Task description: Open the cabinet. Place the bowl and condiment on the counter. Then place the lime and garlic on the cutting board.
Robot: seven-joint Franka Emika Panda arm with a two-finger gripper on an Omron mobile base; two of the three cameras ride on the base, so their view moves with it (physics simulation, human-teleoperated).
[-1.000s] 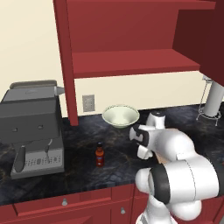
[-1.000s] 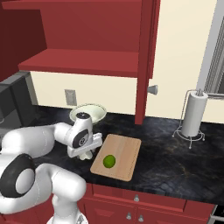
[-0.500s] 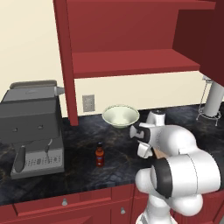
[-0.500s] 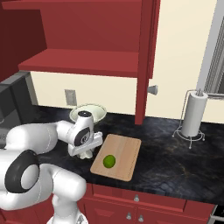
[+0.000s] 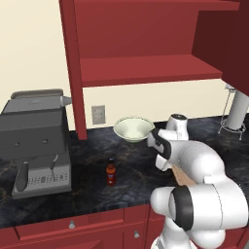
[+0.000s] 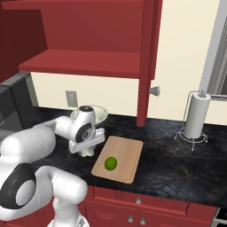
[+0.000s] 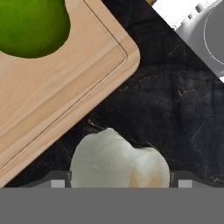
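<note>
The garlic (image 7: 119,159) is held between the gripper's (image 7: 119,183) fingers, beside the cutting board (image 7: 52,87)

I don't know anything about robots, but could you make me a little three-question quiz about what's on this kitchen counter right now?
1. True or false: the lime lies on the cutting board.
2. The garlic is: A) on the board, B) above the black counter beside the board, held between the fingers, C) in the bowl.
3. What stands on the counter just to the right of the coffee machine?

Key: 1 true. 2 B. 3 The condiment bottle.
</note>
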